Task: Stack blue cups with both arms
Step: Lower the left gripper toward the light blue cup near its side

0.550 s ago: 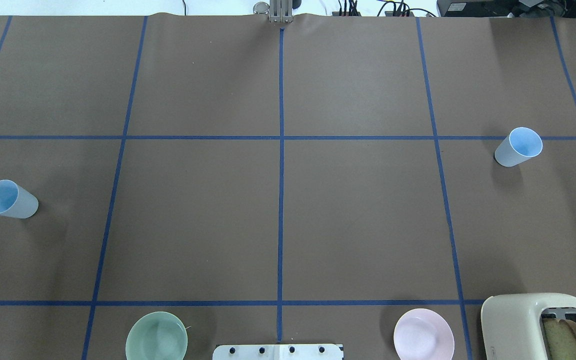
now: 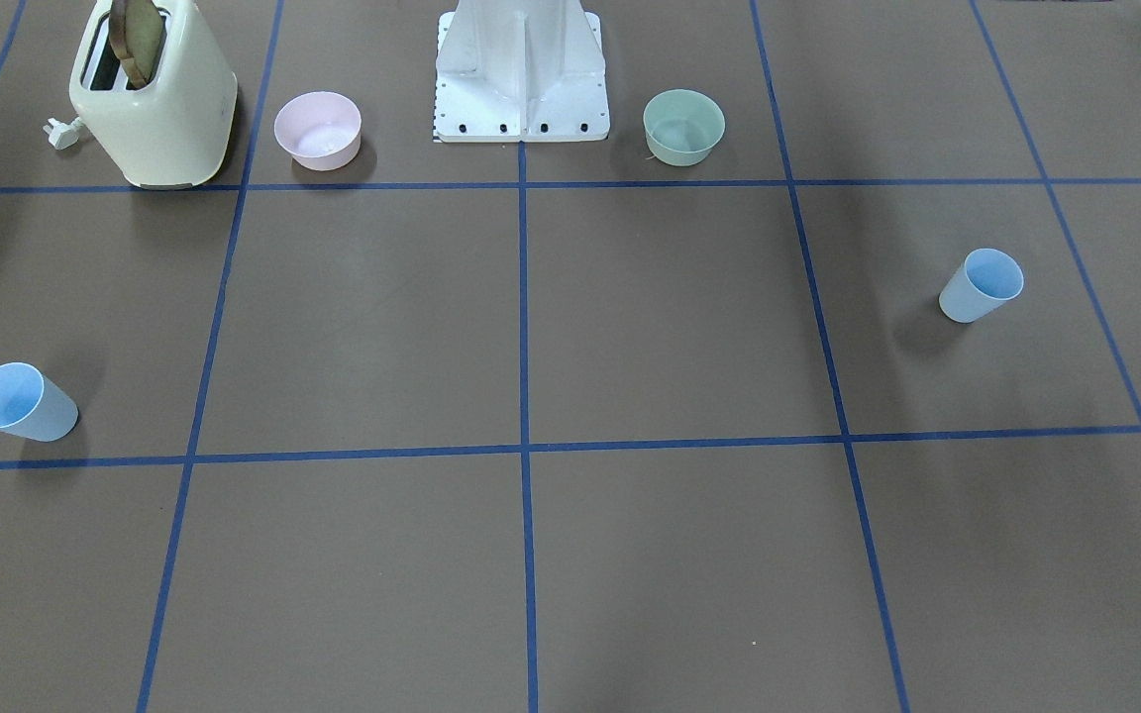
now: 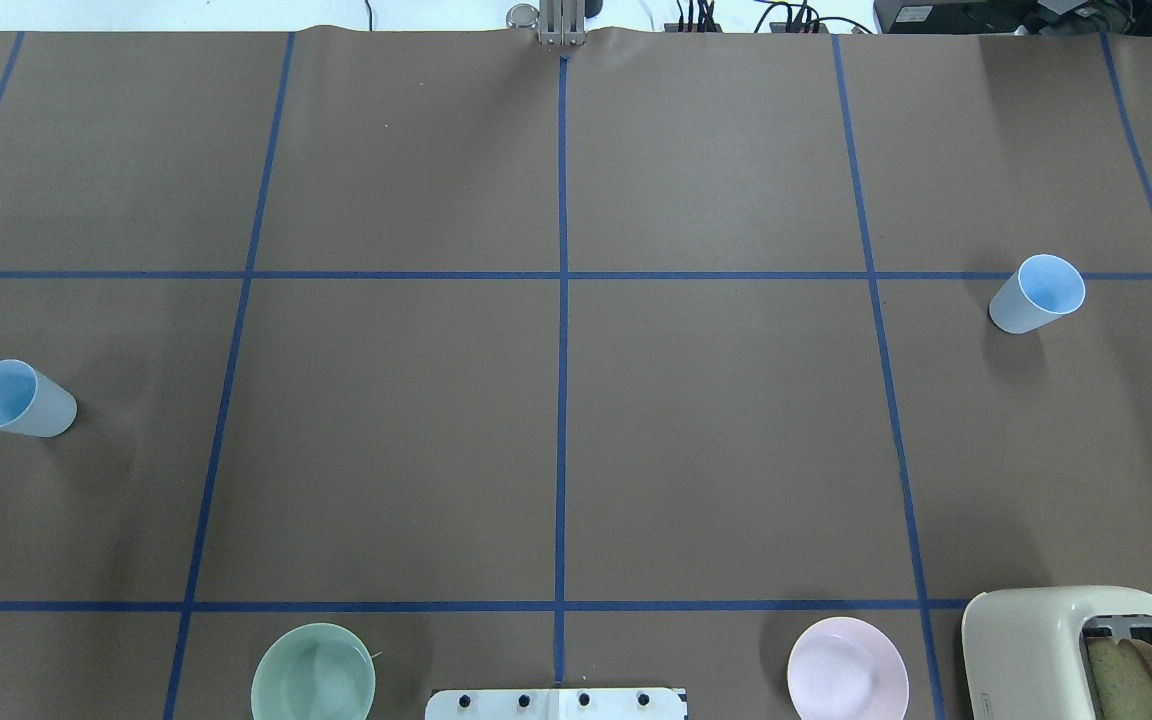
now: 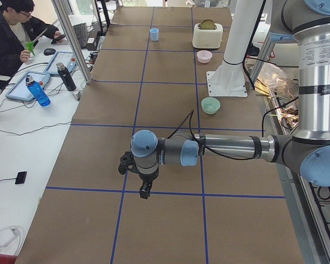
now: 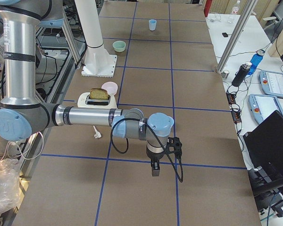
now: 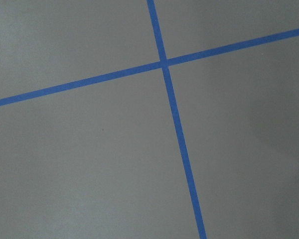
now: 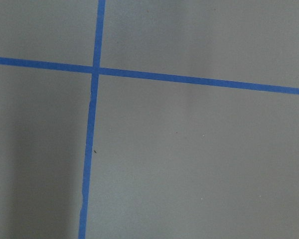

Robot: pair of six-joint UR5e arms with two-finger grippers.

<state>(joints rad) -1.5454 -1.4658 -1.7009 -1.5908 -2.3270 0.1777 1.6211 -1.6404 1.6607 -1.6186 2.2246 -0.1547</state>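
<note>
Two light-blue cups stand upright, mouths up, far apart on the brown table. One cup is at the left edge of the overhead view and shows in the front view. The other cup is at the right and shows in the front view. Neither arm appears in the overhead or front views. My left gripper hangs above the table in the exterior left view. My right gripper hangs above the table in the exterior right view. I cannot tell whether either is open. Both wrist views show only bare table and blue tape.
A cream toaster holding a bread slice, a pink bowl and a mint-green bowl stand near the white pedestal base. A seated operator is beside the table at a desk.
</note>
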